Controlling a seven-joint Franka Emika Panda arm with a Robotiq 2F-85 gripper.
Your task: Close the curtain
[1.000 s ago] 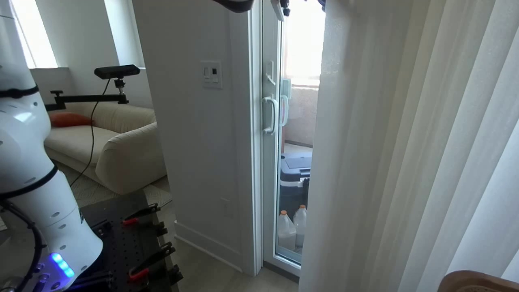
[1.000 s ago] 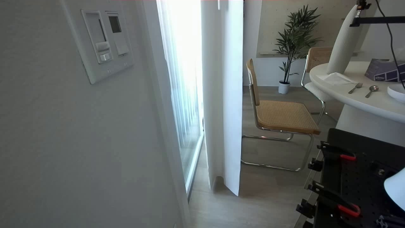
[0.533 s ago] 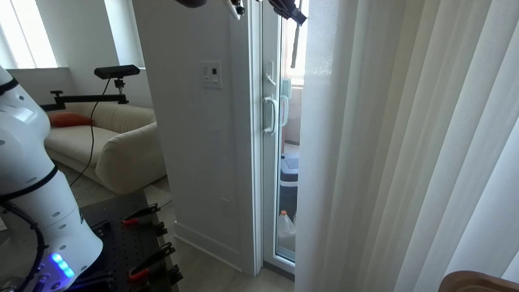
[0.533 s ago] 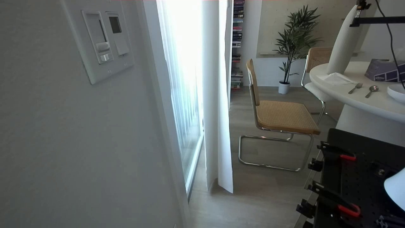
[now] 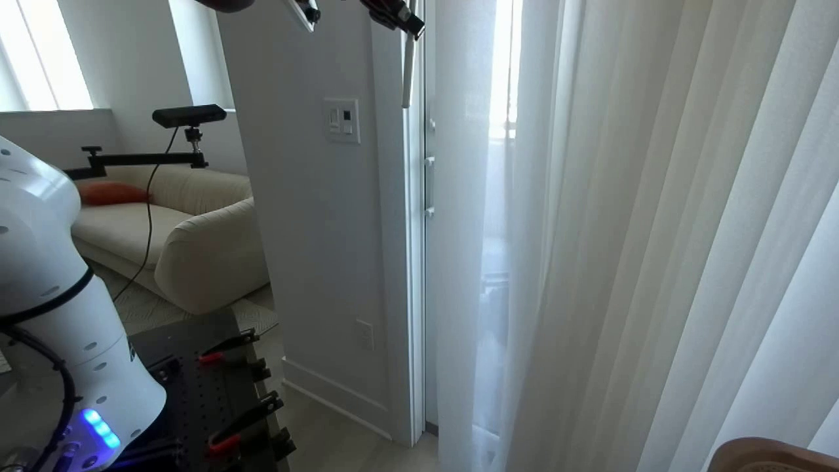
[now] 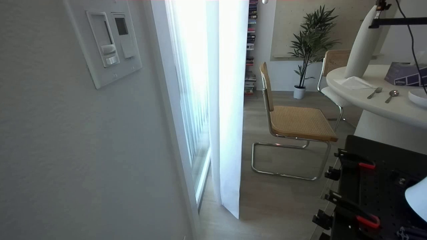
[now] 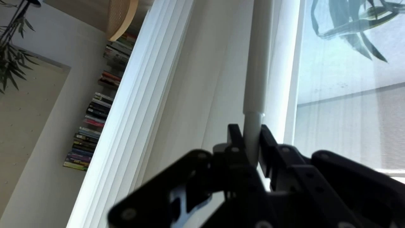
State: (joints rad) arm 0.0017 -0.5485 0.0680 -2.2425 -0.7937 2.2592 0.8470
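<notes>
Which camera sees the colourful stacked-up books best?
The wrist view: the colourful stacked-up books look biggest, in a slanting column, so single ones stand out. An exterior view shows just a narrow strip of them beside the tall white fabric curtain. They show nowhere else.

Worktop (image 6: 380, 150): clamps (image 6: 353, 210) crowd edge facing curtain (image 5: 590, 262), some hardware jutting past it. Beyond that edge, floor strip (image 6: 277, 216) gives passage to curtain hem. Off far corner in an exterior view, chair (image 6: 300, 121) blocks low route; round table (image 6: 402, 113) stands past adjoining edge. Toward opposite corner, camera bracket (image 5: 147, 159) and hanging cable (image 5: 150, 226) in way. Inward from clamp edge, arm (image 5: 39, 249) obstructs. High up, gripper (image 7: 250, 129) clasps wand (image 7: 258, 63), curtain folds near. Slim slot between wall (image 5: 314, 229) and curtain.
</notes>
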